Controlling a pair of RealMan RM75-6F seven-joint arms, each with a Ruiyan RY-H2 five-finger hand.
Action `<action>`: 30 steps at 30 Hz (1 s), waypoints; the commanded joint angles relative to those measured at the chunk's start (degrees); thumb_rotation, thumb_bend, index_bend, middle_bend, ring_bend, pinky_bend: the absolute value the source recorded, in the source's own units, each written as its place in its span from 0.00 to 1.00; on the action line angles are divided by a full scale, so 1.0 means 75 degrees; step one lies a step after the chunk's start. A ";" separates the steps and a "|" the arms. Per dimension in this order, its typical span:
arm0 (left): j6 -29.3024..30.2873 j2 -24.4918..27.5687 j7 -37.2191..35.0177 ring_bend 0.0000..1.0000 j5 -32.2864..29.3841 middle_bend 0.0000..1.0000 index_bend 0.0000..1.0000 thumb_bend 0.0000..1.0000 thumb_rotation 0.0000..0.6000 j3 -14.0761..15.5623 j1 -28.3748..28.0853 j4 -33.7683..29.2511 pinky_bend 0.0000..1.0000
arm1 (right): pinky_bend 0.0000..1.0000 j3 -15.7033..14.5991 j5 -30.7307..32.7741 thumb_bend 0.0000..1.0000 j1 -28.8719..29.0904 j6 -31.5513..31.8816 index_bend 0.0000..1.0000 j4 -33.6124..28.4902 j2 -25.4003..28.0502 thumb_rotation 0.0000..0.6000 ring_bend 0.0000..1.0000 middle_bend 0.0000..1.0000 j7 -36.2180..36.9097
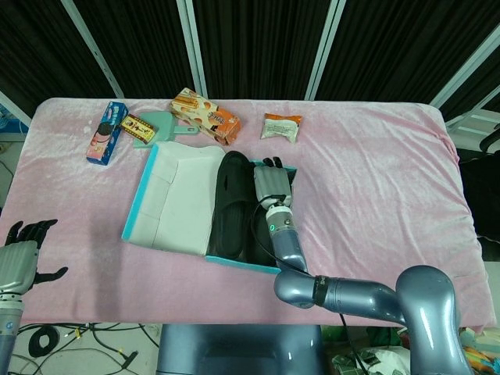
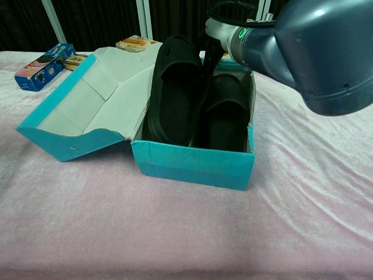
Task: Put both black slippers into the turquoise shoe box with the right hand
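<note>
While lying side by side, black slippers (image 2: 198,108) fill turquoise shoe box (image 2: 192,166).

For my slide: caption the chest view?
Right hand over two black slippers in the open turquoise shoe box.

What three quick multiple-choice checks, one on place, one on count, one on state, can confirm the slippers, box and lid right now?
1. Where do the black slippers lie?
A. on the cloth
B. inside the turquoise shoe box
C. on the lid

2. How many slippers show in the box?
A. one
B. two
C. none

3. How is the box lid?
A. closed
B. missing
C. folded open to the left

Key: 1 B, both sit between the box walls. 2 B, the chest view shows a pair side by side. 3 C, its white inner face lies open, while the right hand hangs over the box.
</note>
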 commanded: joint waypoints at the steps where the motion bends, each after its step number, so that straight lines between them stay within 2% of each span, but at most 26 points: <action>1: -0.0005 0.0003 0.0008 0.12 -0.0008 0.16 0.14 0.00 1.00 -0.0003 -0.0005 -0.0002 0.04 | 0.07 -0.0090 0.0159 0.09 0.0070 -0.0106 0.48 -0.0053 0.0072 1.00 0.14 0.45 -0.0307; 4: -0.0015 0.0000 0.0012 0.12 -0.0013 0.16 0.14 0.00 1.00 -0.0004 -0.0014 0.0001 0.04 | 0.07 -0.0176 0.0236 0.09 0.0076 -0.0161 0.46 -0.0033 0.0096 1.00 0.13 0.43 -0.0487; 6: -0.0025 -0.0005 0.0010 0.12 -0.0016 0.16 0.14 0.00 1.00 -0.0001 -0.0018 0.0006 0.04 | 0.07 -0.0292 0.0245 0.09 0.0090 -0.0202 0.38 -0.0033 0.0165 1.00 0.09 0.35 -0.0692; 8: -0.0037 -0.0009 0.0006 0.12 -0.0027 0.16 0.14 0.00 1.00 0.0000 -0.0021 0.0011 0.04 | 0.07 -0.0384 0.0230 0.09 0.0089 -0.0281 0.22 -0.0070 0.0261 1.00 0.03 0.21 -0.0840; 10: -0.0051 -0.0011 0.0007 0.12 -0.0040 0.16 0.14 0.00 1.00 -0.0001 -0.0027 0.0011 0.04 | 0.07 -0.0470 0.0210 0.09 0.0073 -0.0449 0.11 -0.0195 0.0446 1.00 0.00 0.12 -0.0978; 13: -0.0045 -0.0009 0.0017 0.12 -0.0029 0.16 0.14 0.00 1.00 -0.0006 -0.0037 -0.0002 0.04 | 0.07 -0.0561 0.0086 0.09 0.0026 -0.0645 0.01 -0.0448 0.0749 1.00 0.00 0.04 -0.1057; 16: -0.0026 -0.0003 0.0033 0.12 -0.0015 0.16 0.14 0.00 1.00 -0.0013 -0.0043 -0.0026 0.04 | 0.05 -0.0696 -0.0018 0.08 -0.0031 -0.0760 0.00 -0.0728 0.1079 1.00 0.00 0.00 -0.1143; 22: 0.0011 0.0016 0.0071 0.12 0.0004 0.16 0.14 0.00 1.00 -0.0003 -0.0035 -0.0081 0.04 | 0.05 -0.0962 -0.0314 0.07 -0.0168 -0.0830 0.00 -0.1185 0.1606 1.00 0.00 0.00 -0.1186; 27: 0.0033 0.0047 0.0081 0.12 -0.0017 0.16 0.13 0.00 1.00 -0.0003 -0.0019 -0.0125 0.03 | 0.05 -0.1343 -0.0746 0.07 -0.0245 -0.1081 0.00 -0.1945 0.2520 1.00 0.00 0.00 -0.1460; 30: 0.0034 0.0037 0.0098 0.12 -0.0022 0.16 0.13 0.00 1.00 -0.0013 -0.0031 -0.0131 0.03 | 0.05 -0.1481 -0.0642 0.01 -0.0222 -0.1229 0.00 -0.2391 0.2995 1.00 0.00 0.00 -0.1576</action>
